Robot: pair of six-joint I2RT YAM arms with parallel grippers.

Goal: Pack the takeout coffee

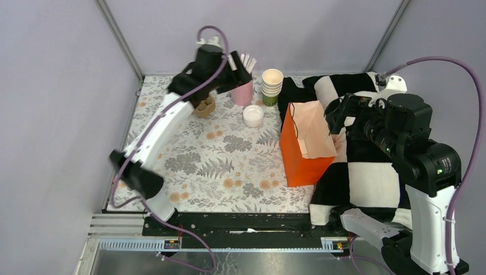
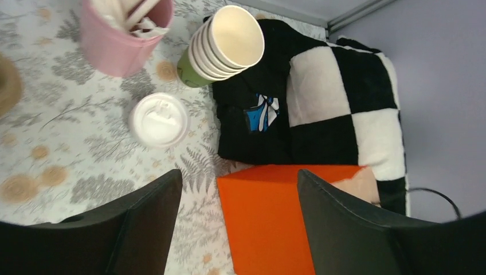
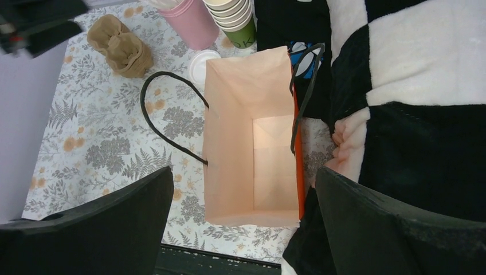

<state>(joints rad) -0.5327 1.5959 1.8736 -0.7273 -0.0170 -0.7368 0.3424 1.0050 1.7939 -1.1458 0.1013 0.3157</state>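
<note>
While left pincer and right pincer stand apart, my reach for the lid could topple the cup stack at one o'clock.

The left arm's black wrist masks part of the pink cup of white sticks from above, while the orange paper bag partly hides the round white plastic lid in the right wrist view.

Top view looks down from behind the arms over the whole table. Left wrist looks down closely at 12 o'clock; right wrist straight into the orange bag, shared by all.
</note>
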